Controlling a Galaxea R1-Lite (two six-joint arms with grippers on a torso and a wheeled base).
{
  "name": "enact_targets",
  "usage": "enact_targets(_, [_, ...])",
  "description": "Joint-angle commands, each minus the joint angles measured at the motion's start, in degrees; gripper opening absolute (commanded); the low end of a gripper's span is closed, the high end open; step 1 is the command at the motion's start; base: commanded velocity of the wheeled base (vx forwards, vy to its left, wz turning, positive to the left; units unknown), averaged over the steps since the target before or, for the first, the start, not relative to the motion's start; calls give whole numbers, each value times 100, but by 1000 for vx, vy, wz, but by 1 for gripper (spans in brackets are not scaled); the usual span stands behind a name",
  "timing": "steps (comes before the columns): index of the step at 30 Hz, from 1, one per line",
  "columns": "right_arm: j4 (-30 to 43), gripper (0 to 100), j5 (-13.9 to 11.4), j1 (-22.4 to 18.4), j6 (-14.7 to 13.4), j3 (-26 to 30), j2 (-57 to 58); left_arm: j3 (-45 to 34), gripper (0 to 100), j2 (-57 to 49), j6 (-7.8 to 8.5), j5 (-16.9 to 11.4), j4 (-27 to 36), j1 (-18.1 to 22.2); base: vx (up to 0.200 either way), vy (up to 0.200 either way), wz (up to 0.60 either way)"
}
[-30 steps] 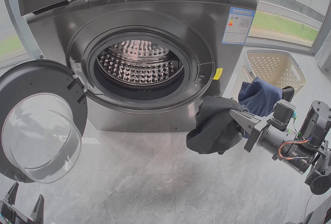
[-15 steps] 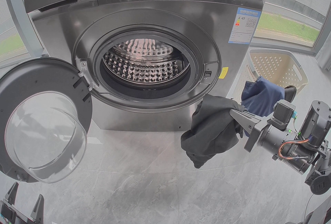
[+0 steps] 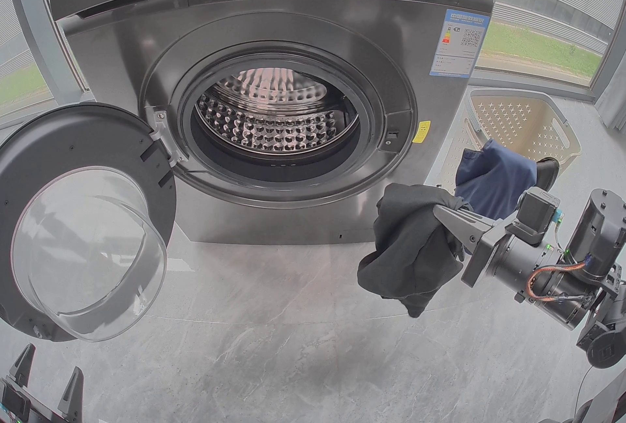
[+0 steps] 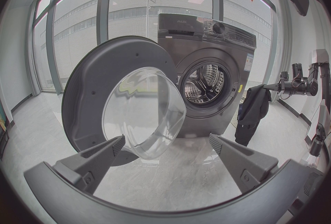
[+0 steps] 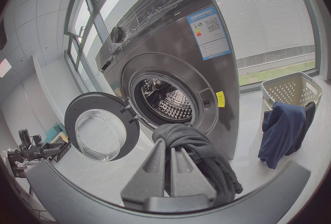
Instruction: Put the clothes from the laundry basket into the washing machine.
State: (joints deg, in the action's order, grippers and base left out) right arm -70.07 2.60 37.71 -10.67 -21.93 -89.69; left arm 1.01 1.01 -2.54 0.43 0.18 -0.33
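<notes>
A grey washing machine (image 3: 274, 7) stands ahead, its round door (image 3: 78, 216) swung open to the left and its steel drum (image 3: 274, 111) bare. My right gripper (image 3: 450, 212) is shut on a dark grey garment (image 3: 407, 242) that hangs above the floor, below and right of the drum opening; the garment (image 5: 203, 155) drapes over the gripper (image 5: 169, 159) in the right wrist view. A beige laundry basket (image 3: 521, 118) stands right of the machine with a blue garment (image 3: 495, 176) and a black one (image 3: 546, 173) over its rim. My left gripper (image 4: 165, 148) is open low at the left.
The grey tiled floor (image 3: 261, 326) spreads in front of the machine. The open door (image 4: 120, 100) juts out over the floor on the left. Large windows (image 3: 554, 33) run behind the machine and basket.
The hanging dark garment has swung, its lower end moving from left to right under the gripper. The head view shifted slightly; the right arm stays in nearly the same place.
</notes>
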Motion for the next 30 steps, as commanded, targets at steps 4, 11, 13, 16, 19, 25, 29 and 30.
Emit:
enact_targets(4, [2,0,-14,44,-50,31,-40,-84,100,-48,-1,1,-1,-2,0,0,0])
enact_targets(11, [11,0,30,281,-32,-215,-216,-84,100,-57,69,1,-9,7,0,0,0])
enact_targets(13, [2,0,39,360,-32,-329,-348,-84,100,-57,69,1,-9,15,0,0,0])
enact_targets(16, [2,0,39,387,-32,-470,-453,-84,100,-66,69,1,-18,15,0,0,0])
enact_targets(19, [-7,0,30,387,-41,-611,-541,-92,100,-66,104,-25,-18,15,0,0,0])
enact_targets(25, [-147,0,39,431,-32,-707,-620,-92,100,-75,306,-25,-1,15,0,0,0])
enact_targets(29, [-244,0,48,501,-41,-830,-796,-92,100,-66,298,-25,-9,33,0,0,0])
enact_targets(30, [-288,0,57,536,-41,-874,-849,-92,100,-66,289,-25,-9,33,0,0,0])
